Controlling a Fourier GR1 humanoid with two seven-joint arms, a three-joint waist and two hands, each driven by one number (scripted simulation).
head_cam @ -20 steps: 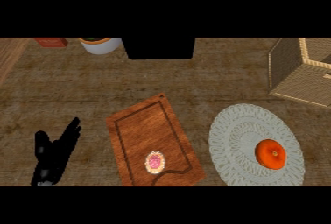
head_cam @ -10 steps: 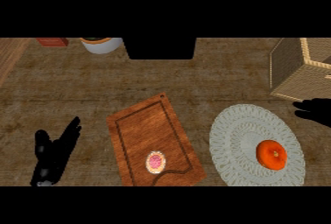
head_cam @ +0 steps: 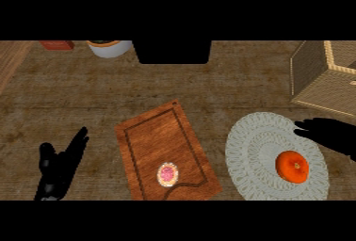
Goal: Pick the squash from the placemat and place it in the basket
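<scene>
The right robot hand point(head_cam: 328, 135) has come in from the right edge, further than half a second ago, and now hangs over the placemat's point(head_cam: 250, 141) upper-right rim, fingers wide, holding nothing. The squash point(head_cam: 293, 166) lies untouched on the placemat, just below it, so the grasp looks next. The basket point(head_cam: 327, 77) stands at upper right. The left robot hand point(head_cam: 59, 164) rests open, lower left.
</scene>
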